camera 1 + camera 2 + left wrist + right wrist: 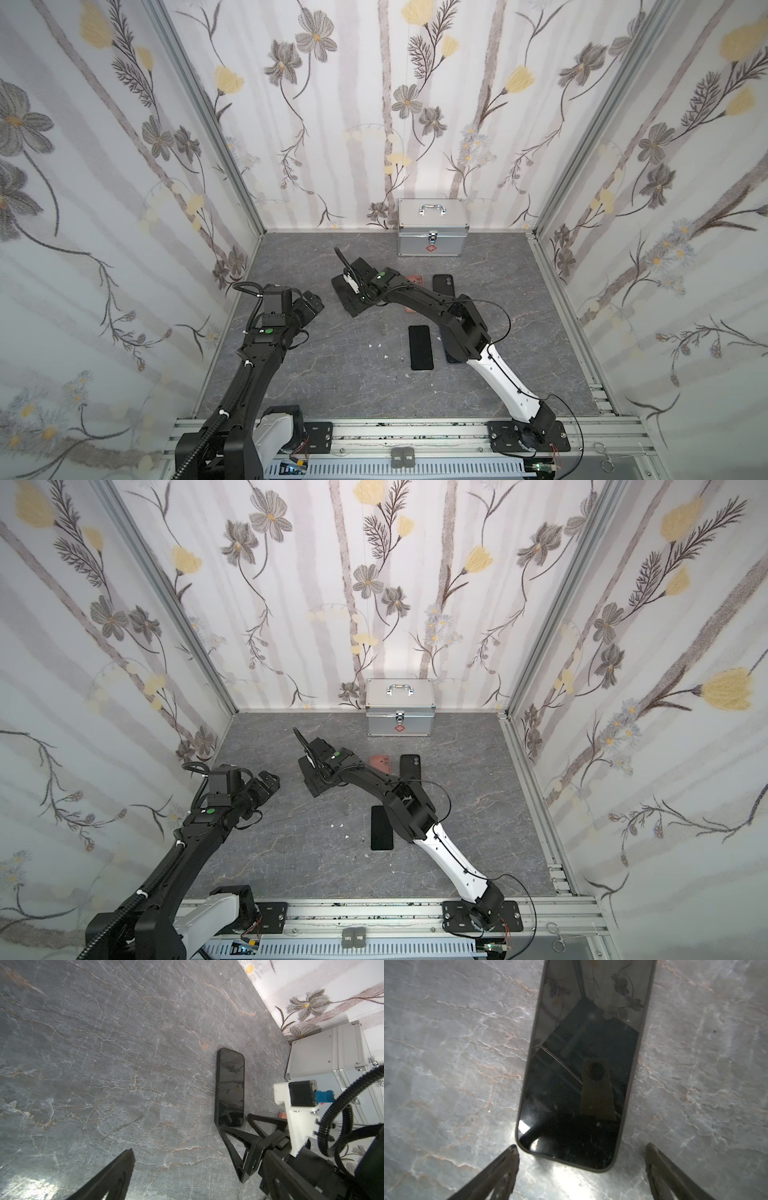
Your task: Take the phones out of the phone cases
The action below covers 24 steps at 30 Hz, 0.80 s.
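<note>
The phone [581, 1084] lies flat on the counter [332, 374], screen up, and is seated in the phone case [542, 991], which shows as a dark rim around the screen. The screen is dark and reflects the flowered walls. In both top views the right gripper [353, 291] is in front of the metal box [432, 232] and to its left. The phone is mostly hidden under the gripper there, so read its position from the wrist views. The right gripper's jaws are wide open and straddle one short end of the phone. One tip is just beside a corner of the case and the other is clear of the opposite edge. Contact with the case cannot be determined. The left gripper [311, 305] is further left of the metal box and nearer the front. Its jaws are spread apart with only bare counter between them. A brown case [384, 763] and a second dark phone [410, 764] lie side by side in front of the metal box. A black slab [420, 347] lies further forward.
</note>
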{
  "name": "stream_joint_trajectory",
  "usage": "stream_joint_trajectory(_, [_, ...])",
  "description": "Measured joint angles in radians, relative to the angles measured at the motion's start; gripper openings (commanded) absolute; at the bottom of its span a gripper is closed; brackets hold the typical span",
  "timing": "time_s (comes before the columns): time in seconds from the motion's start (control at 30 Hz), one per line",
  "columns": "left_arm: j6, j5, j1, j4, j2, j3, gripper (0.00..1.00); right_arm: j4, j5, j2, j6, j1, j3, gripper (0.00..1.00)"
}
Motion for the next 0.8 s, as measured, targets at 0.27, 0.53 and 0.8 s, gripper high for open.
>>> stream_joint_trajectory(0.27, [0.000,0.003,0.003,0.006,-0.005,-0.013,1.00,0.004,-0.011,0.001,0.063,0.005,0.005,0.98])
stream_joint_trajectory(0.53, [0.000,0.008,0.007,0.014,-0.016,-0.025,1.00,0.043,-0.036,0.001,0.142,0.016,0.005,1.00])
stream_joint_trajectory(0.8, [0.000,0.010,0.011,0.015,-0.015,-0.029,1.00,0.021,0.014,0.045,0.187,0.023,0.094,0.92])
